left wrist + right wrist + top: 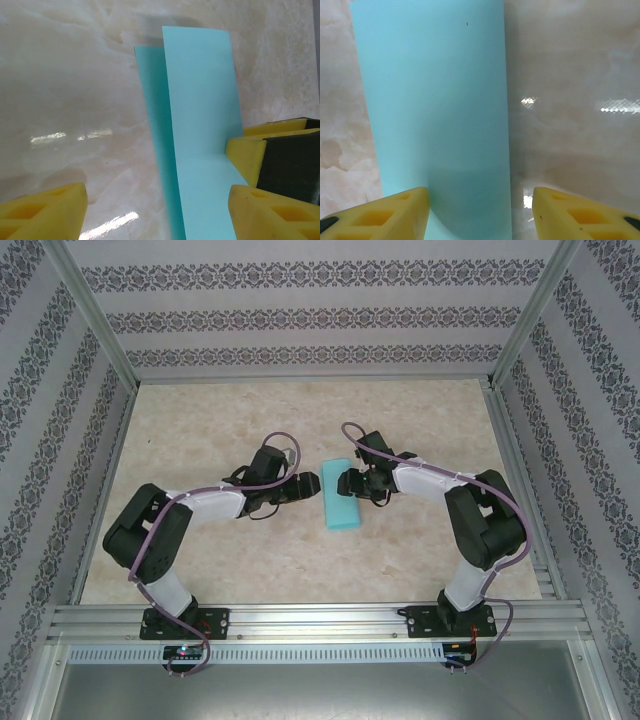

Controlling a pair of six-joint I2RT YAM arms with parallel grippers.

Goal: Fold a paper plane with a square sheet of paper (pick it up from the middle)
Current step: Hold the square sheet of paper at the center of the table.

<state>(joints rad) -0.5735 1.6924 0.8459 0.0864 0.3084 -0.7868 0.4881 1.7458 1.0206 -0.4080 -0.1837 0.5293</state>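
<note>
Square sheet of paper [340, 494] lay folded to a narrow strip at the centre of the tabletop [200, 440], between both arms.
Its long axis ran near to far. Left arm's fingers [45, 212] stood apart at its left edge, right arm's fingers [385, 215] apart over its far right part; neither pair clamped it. Both arms were about equally near.

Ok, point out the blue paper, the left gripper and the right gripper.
paper [342, 505]: overhead view, its middle.
left gripper [157, 200]: left wrist view, between fingertips.
right gripper [480, 200]: right wrist view, between fingertips.
</note>
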